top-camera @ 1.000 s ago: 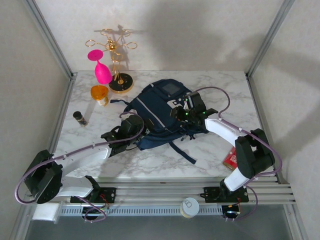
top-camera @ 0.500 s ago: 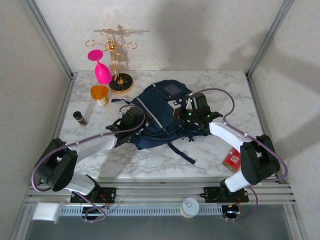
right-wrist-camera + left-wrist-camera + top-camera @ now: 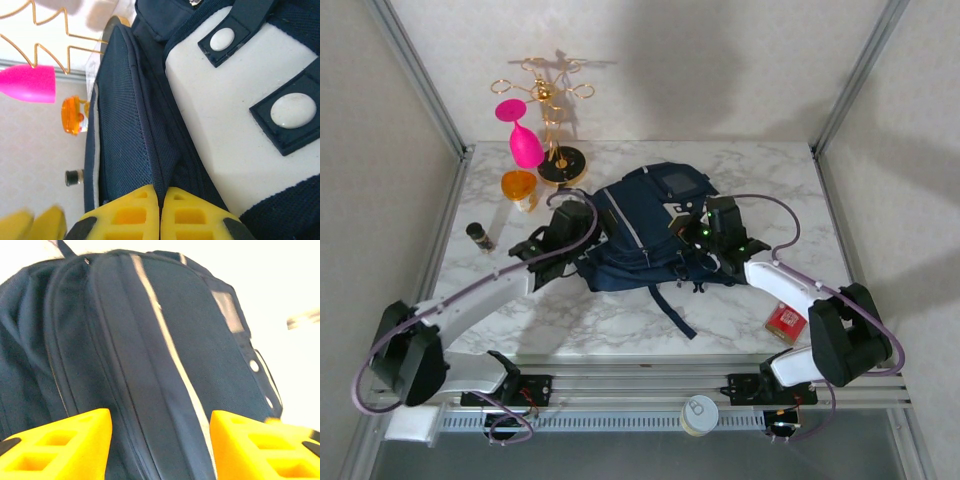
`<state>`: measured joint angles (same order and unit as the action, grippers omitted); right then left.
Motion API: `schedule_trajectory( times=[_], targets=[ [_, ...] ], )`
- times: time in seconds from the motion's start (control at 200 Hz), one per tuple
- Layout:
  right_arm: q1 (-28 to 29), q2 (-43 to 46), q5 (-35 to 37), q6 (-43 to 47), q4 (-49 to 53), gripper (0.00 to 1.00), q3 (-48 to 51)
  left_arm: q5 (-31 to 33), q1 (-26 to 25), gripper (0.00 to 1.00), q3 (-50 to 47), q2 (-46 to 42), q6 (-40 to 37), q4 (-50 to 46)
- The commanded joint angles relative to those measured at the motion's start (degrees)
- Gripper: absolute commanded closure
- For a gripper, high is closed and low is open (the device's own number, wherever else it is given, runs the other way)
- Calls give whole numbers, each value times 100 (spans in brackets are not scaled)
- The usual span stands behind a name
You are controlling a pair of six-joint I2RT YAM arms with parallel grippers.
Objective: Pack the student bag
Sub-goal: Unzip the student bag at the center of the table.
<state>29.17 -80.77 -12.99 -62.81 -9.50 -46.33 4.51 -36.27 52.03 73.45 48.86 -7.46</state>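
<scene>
While the navy woven student bag [image 3: 642, 238] is slumping mid-way along the marble table [image 3: 775, 190] (nearer its far edge), the left gripper [image 3: 159, 421] is gaping empty before its pale stripe and the right gripper [image 3: 160, 194] is pressing fully closed at a mesh seam.

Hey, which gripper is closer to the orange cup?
Left. The left gripper sits at the student bag's left side, just right of the orange cup; the right gripper is across the bag, on its right side.
</scene>
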Motion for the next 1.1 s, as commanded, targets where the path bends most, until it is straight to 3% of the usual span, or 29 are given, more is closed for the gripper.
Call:
schedule_trajectory(
  times=[0.0,0.13,0.23,0.405,0.656,0.996,1.096],
  targets=[
    [186,346,413,-417,-781,100,-125,359,-645,47,-149,-216,329,-788],
    [230,326,496,-516,-638,100,-196,676,-1444,48,-15,-7,553,-862],
    [247,347,574,-434,-521,100,-258,886,-1760,48,343,509,486,-945],
    [248,383,620,-370,-469,100,-266,1462,-1926,54,1143,1446,463,-1484],
    [250,384,670,-321,-470,100,-228,1438,-1953,63,1336,1877,335,-1050],
    [241,310,633,-325,-535,100,-182,1483,-1937,84,1480,2192,-82,-626],
    [230,315,618,-214,-363,100,-316,1570,-1919,96,1436,2110,-152,-708]
  ],
)
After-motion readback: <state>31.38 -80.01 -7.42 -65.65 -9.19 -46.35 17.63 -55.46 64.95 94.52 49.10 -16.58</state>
